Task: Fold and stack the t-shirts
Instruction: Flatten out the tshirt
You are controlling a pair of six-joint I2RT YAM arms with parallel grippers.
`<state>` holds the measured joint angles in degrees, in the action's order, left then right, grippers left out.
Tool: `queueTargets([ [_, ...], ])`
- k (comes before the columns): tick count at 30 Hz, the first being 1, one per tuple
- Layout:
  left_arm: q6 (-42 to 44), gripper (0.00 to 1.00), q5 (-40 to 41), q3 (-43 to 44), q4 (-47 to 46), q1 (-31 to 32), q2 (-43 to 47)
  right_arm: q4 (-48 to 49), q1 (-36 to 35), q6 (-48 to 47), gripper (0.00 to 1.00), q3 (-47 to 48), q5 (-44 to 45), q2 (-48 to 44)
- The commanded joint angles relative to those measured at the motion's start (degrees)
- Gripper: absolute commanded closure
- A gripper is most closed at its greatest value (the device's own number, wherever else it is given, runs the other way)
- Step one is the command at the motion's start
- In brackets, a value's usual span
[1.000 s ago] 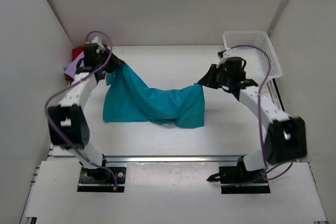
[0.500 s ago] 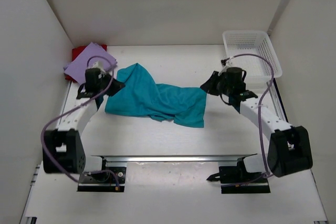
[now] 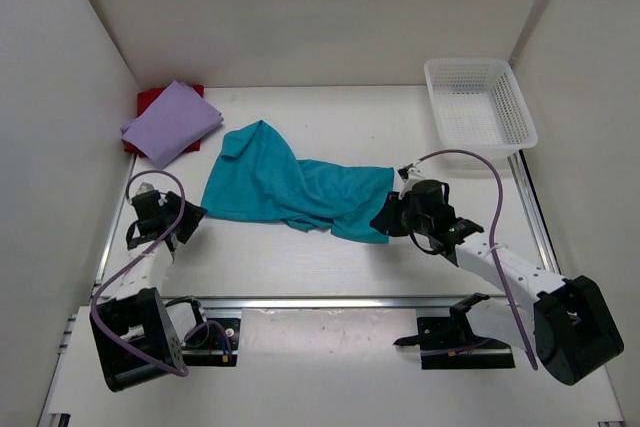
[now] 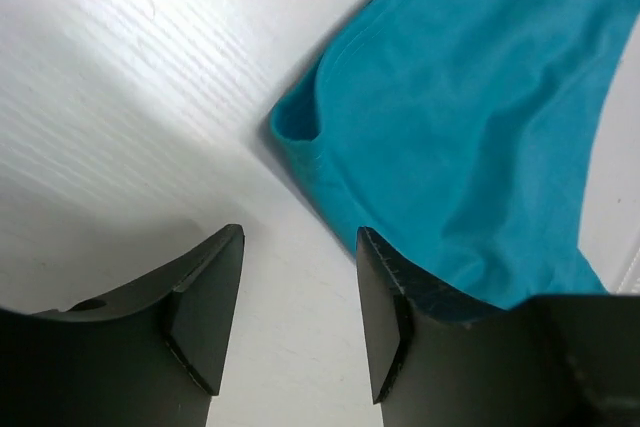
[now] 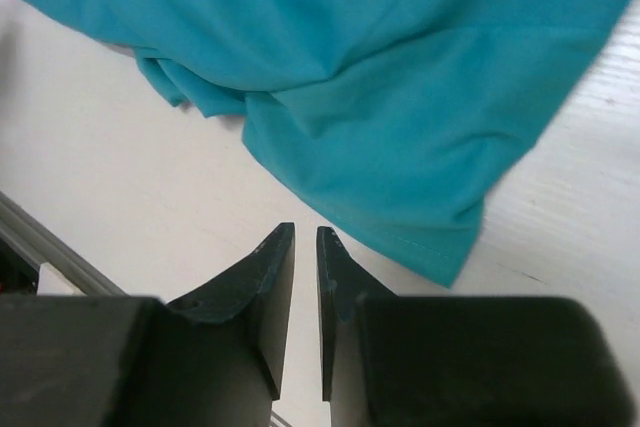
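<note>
The teal t-shirt (image 3: 300,192) lies rumpled on the table (image 3: 300,267), the left gripper (image 4: 300,252) wide apart and empty, the right gripper (image 5: 305,247) barely parted, holding nothing

The teal t-shirt (image 3: 295,187) is soft, matt, wrinkled cloth; the lavender t-shirt (image 3: 172,123) and red t-shirt (image 3: 148,99) look alike. The worktop (image 3: 330,117) is white, matt, finely grained. The basket (image 3: 480,107) is white plastic mesh. The left end effector (image 4: 298,239) and right end effector (image 5: 306,237) are matt black.

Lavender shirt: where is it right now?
Top view: the folded lavender shirt sits in the far-left corner of the table, lying on the red shirt, apart from the teal shirt spread mid-table.
</note>
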<state>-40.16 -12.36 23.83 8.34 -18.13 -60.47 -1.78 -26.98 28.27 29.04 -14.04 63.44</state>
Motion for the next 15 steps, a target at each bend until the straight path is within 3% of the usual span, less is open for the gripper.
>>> queueTargets([
  [1, -3.34, 0.4, 1.72, -1.86, -4.37, 1.86, -2.45, 3.45, 0.97, -0.5, 0.86, -2.31, -1.16, -2.35],
  [3, -6.05, 0.4, 0.94, -3.09, -10.5, 2.13, -4.74, 3.63, 1.58, -0.94, 0.84, -3.02, -2.13, -2.7],
  [10, -10.63, 0.43, 2.43, -3.09, -18.17, 3.1, -12.56, 3.54, 3.33, -0.94, 0.8, -5.74, -1.87, -3.41],
  [14, -12.13, 0.57, 3.39, -2.66, -21.16, 3.19, -14.5, 1.88, 6.58, 0.2, 0.69, -8.2, -0.38, -4.55],
  [15, -12.13, 0.68, 3.13, -2.22, -21.61, 3.62, -14.85, 0.74, 6.59, 0.9, 0.67, -9.08, 1.02, -5.16],
])
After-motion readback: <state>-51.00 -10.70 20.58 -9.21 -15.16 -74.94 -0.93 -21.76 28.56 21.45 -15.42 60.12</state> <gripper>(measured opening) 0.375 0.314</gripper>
